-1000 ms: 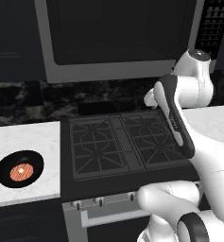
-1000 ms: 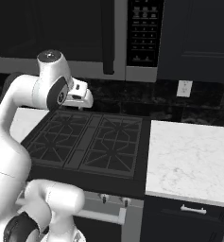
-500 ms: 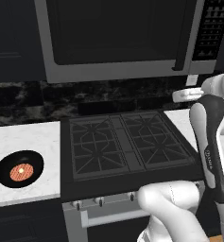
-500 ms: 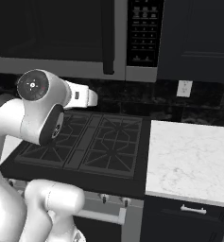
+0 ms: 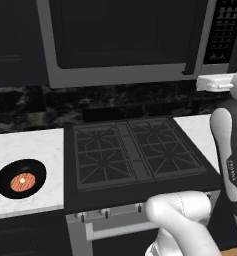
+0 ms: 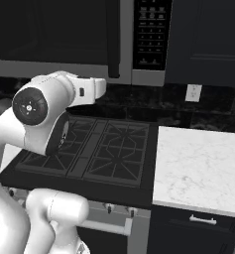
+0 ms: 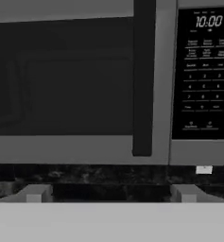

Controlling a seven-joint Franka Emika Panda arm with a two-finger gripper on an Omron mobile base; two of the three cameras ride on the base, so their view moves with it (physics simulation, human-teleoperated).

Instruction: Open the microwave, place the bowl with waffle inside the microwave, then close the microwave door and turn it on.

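Observation:
The microwave [image 5: 125,45] hangs above the stove with its door [image 7: 66,80] shut against the frame. The long black handle [image 7: 142,80] runs down the door's right side, beside the button panel [image 7: 203,75] reading 10:00. My gripper [image 7: 111,196] is open and empty, facing the door a little below its lower edge, with the handle just right of centre. Its white hand [image 6: 91,90] hovers in front of the backsplash, apart from the door. The black bowl [image 5: 21,178] sits on the left counter, holding the waffle [image 5: 23,182].
A black gas stove [image 5: 132,150] lies under the microwave and the arm. White marble counters flank it, left [image 5: 25,147] and right [image 6: 203,163]. A wall outlet [image 6: 192,93] sits on the dark backsplash. Dark cabinets [image 6: 208,39] stand right of the microwave.
The arm has swung round and the hand has risen slightly toward the microwave's lower edge. The bowl, the waffle and the door have not moved.

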